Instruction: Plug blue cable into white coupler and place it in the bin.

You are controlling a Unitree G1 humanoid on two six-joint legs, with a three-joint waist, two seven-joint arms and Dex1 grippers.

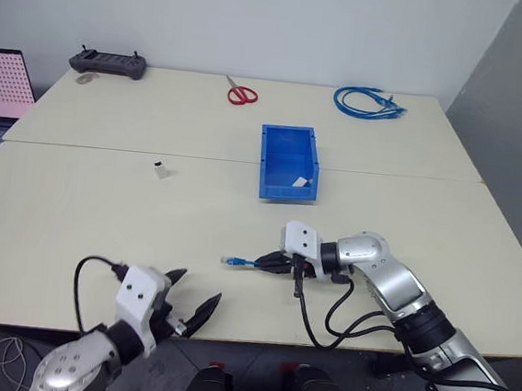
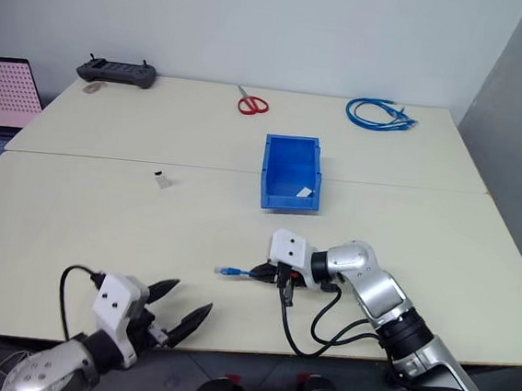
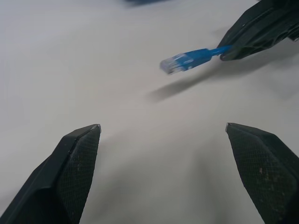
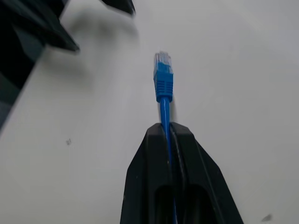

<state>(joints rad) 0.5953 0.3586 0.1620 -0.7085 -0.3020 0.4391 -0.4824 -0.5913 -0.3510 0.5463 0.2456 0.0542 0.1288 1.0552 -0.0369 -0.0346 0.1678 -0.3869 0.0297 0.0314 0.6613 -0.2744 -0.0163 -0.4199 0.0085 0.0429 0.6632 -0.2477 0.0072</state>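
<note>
Right tool point(image 1: 271, 264) sits at lower centre of the head view, pointing left, fingers pinched on the blue cable point(image 1: 247, 263). The plug end sticks out past the fingertips to the left and hangs just above the tabletop point(image 1: 75, 205); in the right wrist view the cable point(image 4: 163, 88) runs out between the two closed fingers with the clear plug at the tip. Left tool point(image 1: 190, 307) is at the lower left edge of the frame, fingers spread wide, gripping nothing. In the left wrist view its two fingers point(image 3: 74, 158) frame bare tabletop, with the plug ahead of them.

Blue bin point(image 1: 289, 164) stands at centre frame, above the right tool and well apart from it. Inside it, near the lower right corner, lies a small white piece point(image 1: 300, 182); can't tell what it is. White coupler point(image 1: 160, 168) stands on the tabletop left of the bin, well apart from both tools.

Far edge of the tabletop: red scissors point(image 1: 241, 93) at upper centre, coiled bundle of blue cables point(image 1: 370, 102) at upper right, black controller point(image 1: 108, 63) at upper left. Open laptop with a pink screen at the far left edge.
</note>
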